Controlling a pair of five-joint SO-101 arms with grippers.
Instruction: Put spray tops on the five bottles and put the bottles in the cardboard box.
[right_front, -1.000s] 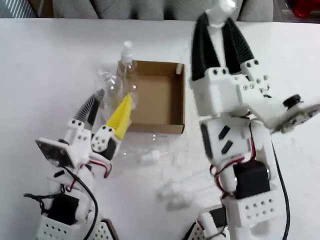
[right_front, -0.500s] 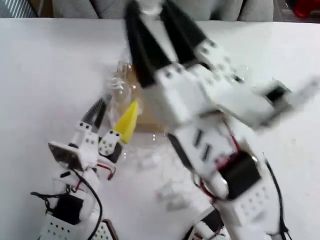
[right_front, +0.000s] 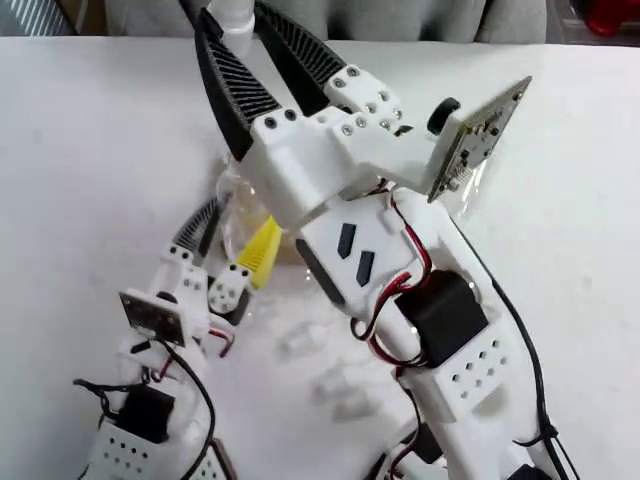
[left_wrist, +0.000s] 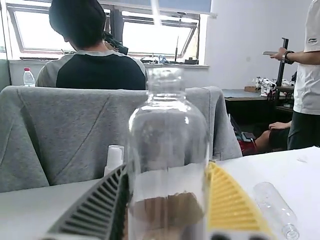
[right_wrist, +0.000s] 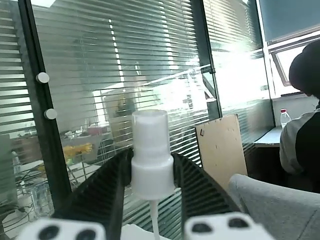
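**Spray top held over an open bottle, capping not yet done**

The bottle (left_wrist: 165, 130), clear and uncapped, was held upright, gripped between the fingers of the left gripper (left_wrist: 167, 170), left of the middle of the table (right_front: 90, 120). The spray top (right_wrist: 150, 135) was clamped by its collar in the right gripper (right_wrist: 152, 159), raised above the bottle and a little to the far side, with its dip tube (right_wrist: 154, 220) hanging down. A thin white line above the bottle's neck was probably that tube's end, though it was poorly seen, and it was not yet in the mouth. The step in hand was judged to be fitting the top. The tube would need to be lined up over the neck and lowered in, then the collar pressed or screwed home against a steady bottle. A second bare bottle (left_wrist: 275, 207) lay on its side to the right.
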